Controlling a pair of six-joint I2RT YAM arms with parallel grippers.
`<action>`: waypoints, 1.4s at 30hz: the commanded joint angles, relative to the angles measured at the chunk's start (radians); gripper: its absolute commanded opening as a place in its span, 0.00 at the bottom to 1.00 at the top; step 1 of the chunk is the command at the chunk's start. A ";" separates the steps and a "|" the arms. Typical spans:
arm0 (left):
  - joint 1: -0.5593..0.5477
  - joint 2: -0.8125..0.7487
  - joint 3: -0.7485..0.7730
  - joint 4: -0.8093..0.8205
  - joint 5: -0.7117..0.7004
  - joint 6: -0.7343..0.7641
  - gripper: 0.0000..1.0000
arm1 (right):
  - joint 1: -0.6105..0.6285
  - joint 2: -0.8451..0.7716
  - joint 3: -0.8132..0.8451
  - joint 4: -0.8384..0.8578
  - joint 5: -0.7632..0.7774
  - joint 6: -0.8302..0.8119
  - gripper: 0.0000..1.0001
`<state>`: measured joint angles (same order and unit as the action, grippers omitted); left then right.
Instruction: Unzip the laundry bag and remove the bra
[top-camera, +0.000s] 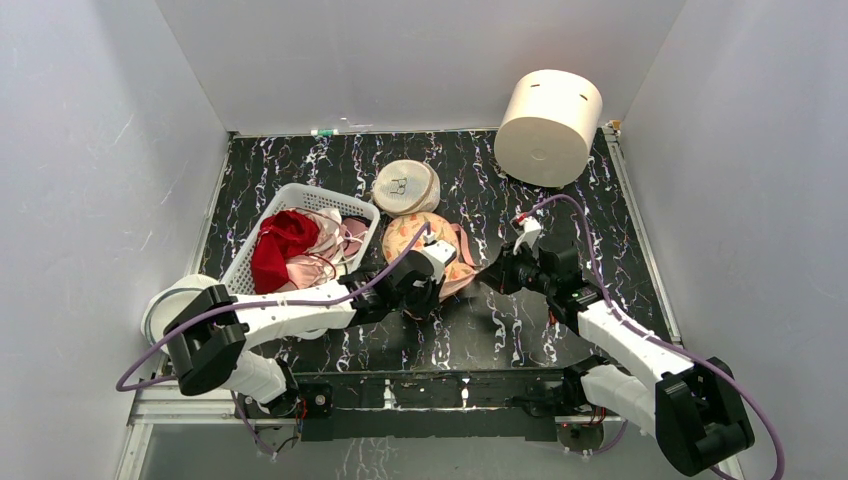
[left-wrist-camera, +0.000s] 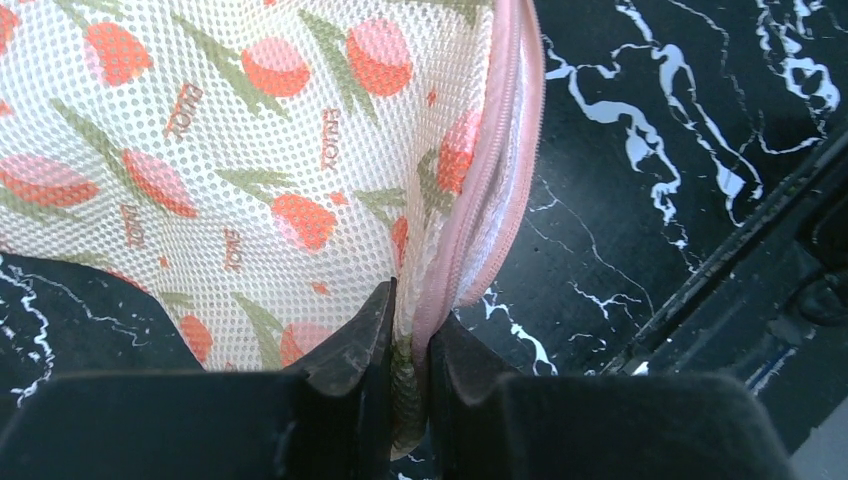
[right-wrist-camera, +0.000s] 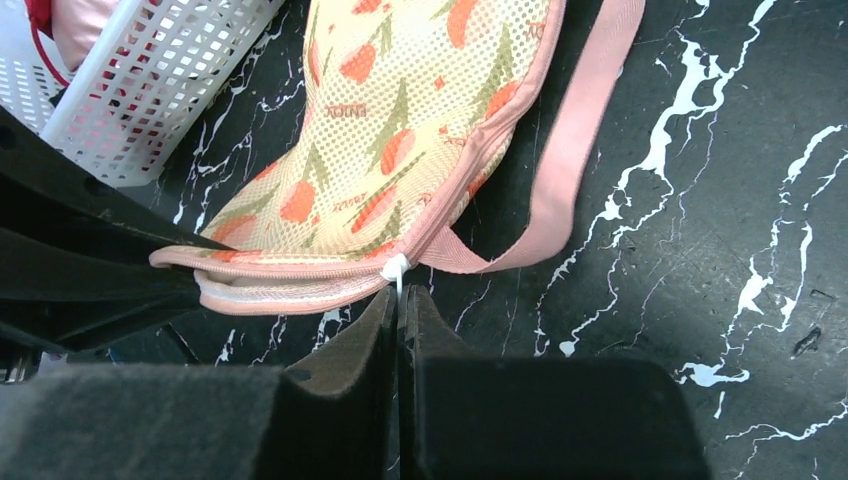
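The laundry bag (top-camera: 415, 240), peach-cream mesh with orange-red print and pink zip trim, lies mid-table. My left gripper (top-camera: 424, 288) is shut on its near edge; in the left wrist view the fingers (left-wrist-camera: 355, 350) pinch mesh and pink trim of the bag (left-wrist-camera: 250, 150). My right gripper (top-camera: 492, 275) is shut on the white zip pull (right-wrist-camera: 397, 268) at the edge of the bag (right-wrist-camera: 400, 120). Left of the pull the two pink zip edges stand slightly apart with pale lining (right-wrist-camera: 260, 290) between them. The bra is hidden.
A white basket (top-camera: 310, 190) holding a red garment (top-camera: 280, 245) and pink clothes (top-camera: 320, 255) stands left of the bag. A round cream mesh disc (top-camera: 405, 187) lies behind it. A large cream cylinder (top-camera: 548, 125) stands at the back right. The bag's pink strap (right-wrist-camera: 580, 150) trails on the table.
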<state>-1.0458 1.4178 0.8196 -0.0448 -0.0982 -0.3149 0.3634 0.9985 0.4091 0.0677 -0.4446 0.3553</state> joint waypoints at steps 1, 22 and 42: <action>0.005 0.015 0.030 -0.152 -0.119 -0.032 0.00 | -0.020 -0.014 0.010 0.018 -0.006 -0.070 0.00; 0.005 0.081 0.287 -0.156 0.085 0.004 0.92 | -0.014 -0.014 0.028 0.027 -0.190 -0.144 0.00; 0.005 0.051 0.182 -0.114 0.018 0.322 0.13 | -0.009 0.118 0.045 0.156 -0.183 -0.102 0.00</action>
<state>-1.0458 1.5597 1.0348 -0.1440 -0.1116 -0.0452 0.3584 1.0946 0.4118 0.1181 -0.6426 0.2287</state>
